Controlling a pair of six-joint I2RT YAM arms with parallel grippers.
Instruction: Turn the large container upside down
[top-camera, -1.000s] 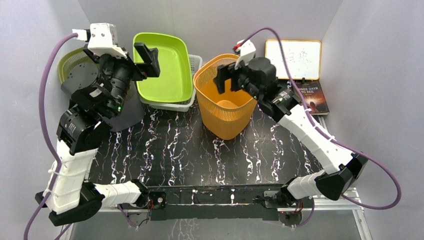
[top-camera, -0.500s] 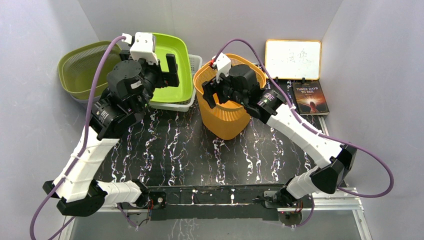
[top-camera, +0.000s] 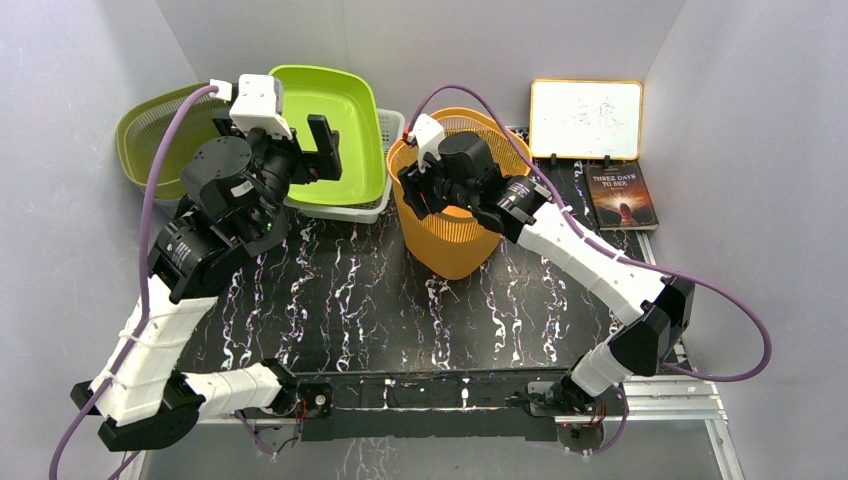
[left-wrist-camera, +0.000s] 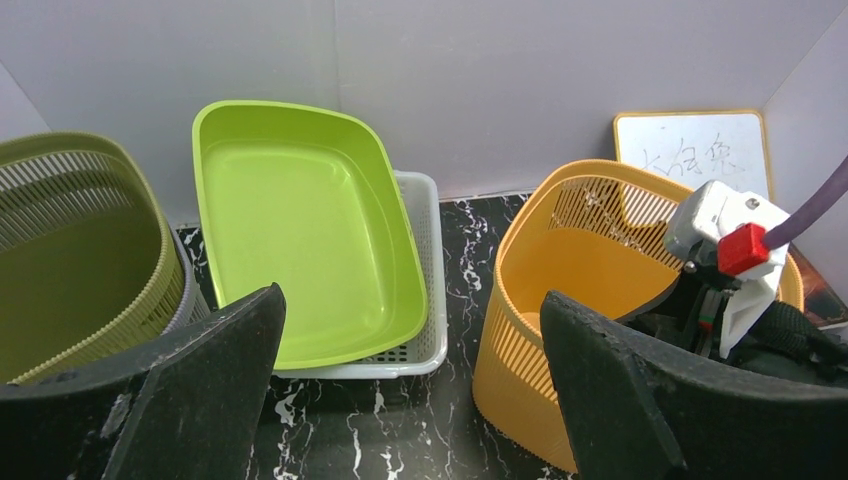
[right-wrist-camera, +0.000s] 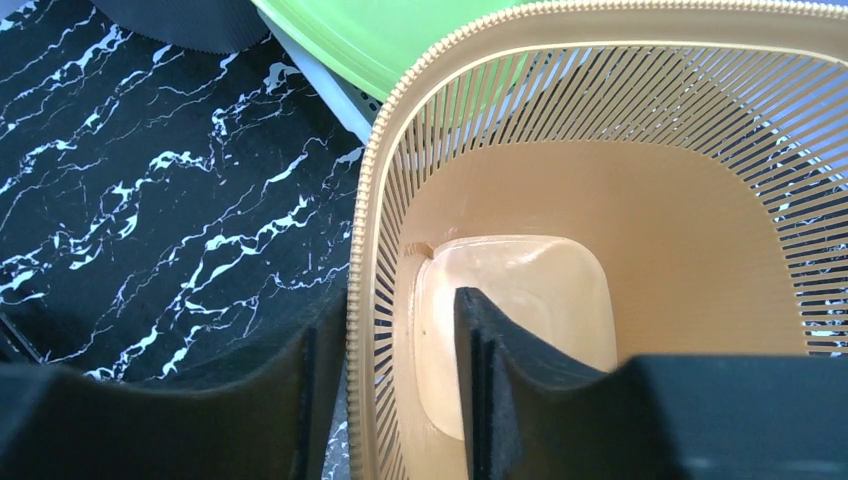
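Straddling the left wall of the basket (top-camera: 455, 245), your right gripper (right-wrist-camera: 395, 310) hangs with its jaws parted. The outer finger (right-wrist-camera: 300, 400) lies close against the slatted wall from outside. The inner one stands inside the basket with a sliver of gap to the wall, so you have no clamp on it yet. Both tips reach below the rim. Your right arm comes across the basket's mouth from its right side.

The basket stands upright on the table (top-camera: 350, 300), mouth up, and its pale floor shows between your fingers in the wrist view.

Left of the basket, your left gripper (left-wrist-camera: 412, 300) hovers above the table, jaws spread wide with nothing between them, well apart from the basket. Just left of the basket lies the tub (top-camera: 335, 130), nested in a white crate (top-camera: 392, 125). The crate's corner comes near the basket's rim, but you cannot tell from these views whether they touch. Farther left sits the olive bin (top-camera: 150, 130).

Right of the basket, a whiteboard (top-camera: 585, 118) leans at the back wall, and a book (top-camera: 622, 195) lies flat just in front of it.
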